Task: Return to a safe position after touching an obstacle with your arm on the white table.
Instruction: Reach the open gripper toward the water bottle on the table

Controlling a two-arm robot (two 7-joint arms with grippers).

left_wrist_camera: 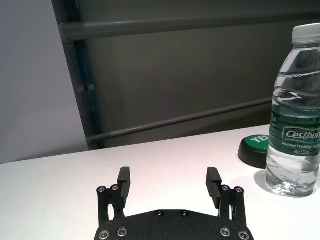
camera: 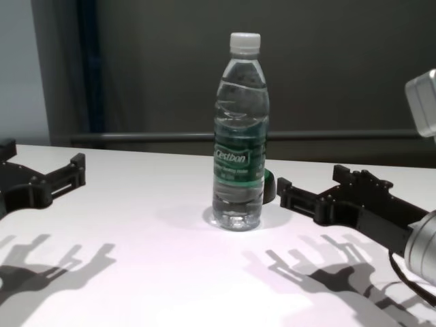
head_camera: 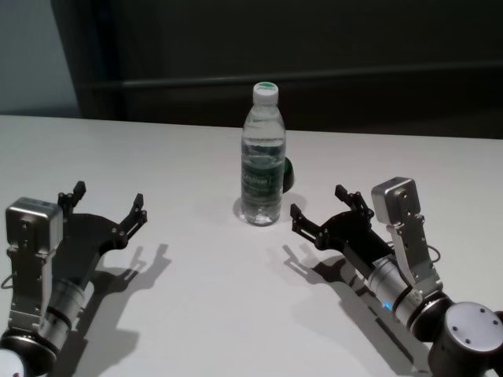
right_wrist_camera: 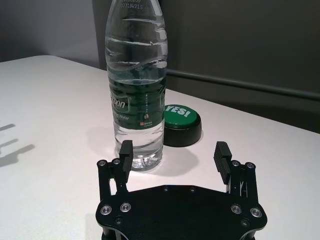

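Observation:
The obstacle, a clear water bottle [head_camera: 262, 157] with a white cap and a dark green Cestbon label, stands upright at the middle of the white table [head_camera: 196, 314]. My right gripper [head_camera: 320, 201] is open and empty, low over the table just right of the bottle and apart from it. In the right wrist view the gripper [right_wrist_camera: 174, 150] has the bottle [right_wrist_camera: 137, 85] just beyond one fingertip. My left gripper [head_camera: 109, 196] is open and empty at the left, well away from the bottle. In the left wrist view the gripper [left_wrist_camera: 168, 175] has the bottle [left_wrist_camera: 295, 125] off to one side.
A round green button [head_camera: 288, 174] marked YES! sits on the table right behind the bottle; it also shows in the right wrist view [right_wrist_camera: 181, 122] and the chest view [camera: 269, 185]. A dark wall with a horizontal rail runs behind the table's far edge.

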